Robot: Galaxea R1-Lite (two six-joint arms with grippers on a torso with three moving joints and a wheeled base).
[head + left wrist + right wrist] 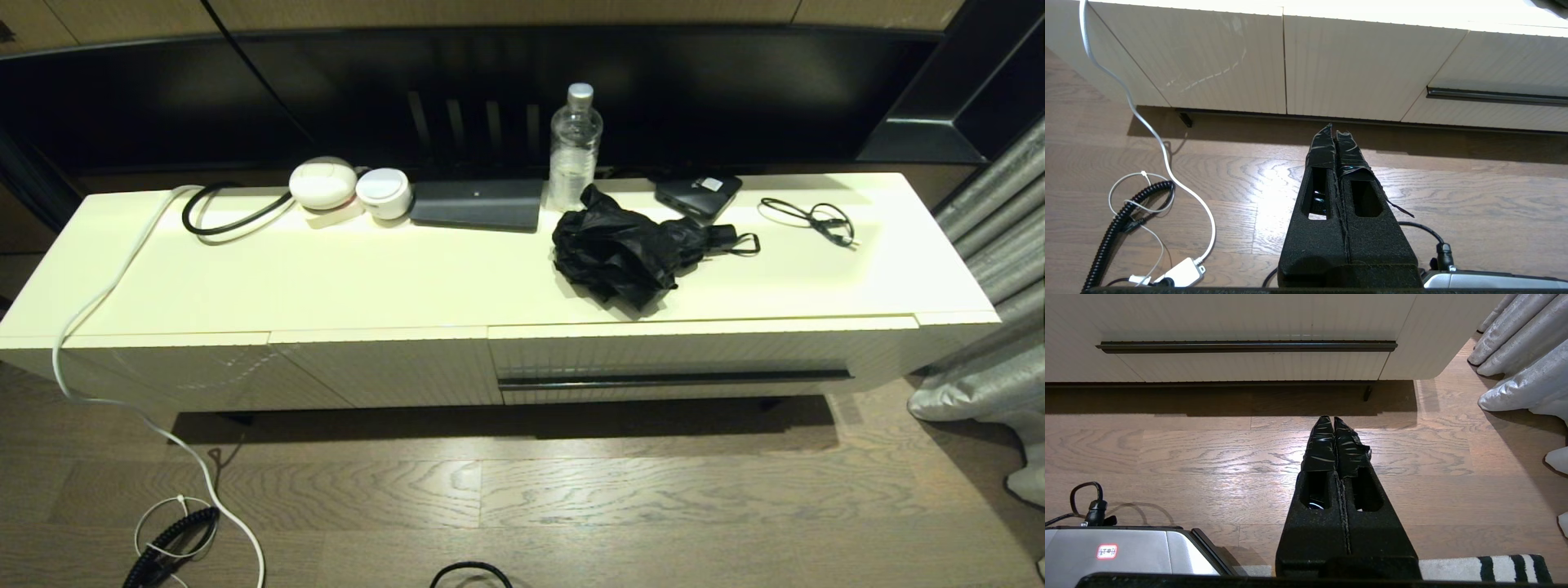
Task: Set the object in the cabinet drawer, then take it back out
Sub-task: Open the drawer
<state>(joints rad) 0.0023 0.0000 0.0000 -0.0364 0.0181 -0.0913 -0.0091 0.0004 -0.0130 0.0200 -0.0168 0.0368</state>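
1. My left gripper (pixel 1334 130) hangs low over the wooden floor (pixel 1453 196), short of the cabinet's plain ribbed door panels (pixel 1339 65); its fingers are pressed together on nothing.
2. My right gripper (pixel 1333 421) also hangs above the floor, facing the cabinet drawer (pixel 1249 365), its fingers likewise closed and empty (the two taped tips meet along one seam).
3. The black compact umbrella (pixel 624 255) lies on the cream cabinet top (pixel 367 278), a crumpled bundle with its short handle and wrist loop pointing toward my right.
4. The drawer (pixel 678 359) sits flush and closed, directly below the umbrella, its dark handle slot running along the front.
5. Behind the umbrella stands a clear water bottle (pixel 575 147), just beside a flat black box (pixel 698 196) with a white sticker; a thin black cable coil (pixel 812 219) lies farther right.
6. A white cable (pixel 122 327) trails from the cabinet top down to the floor on my left.
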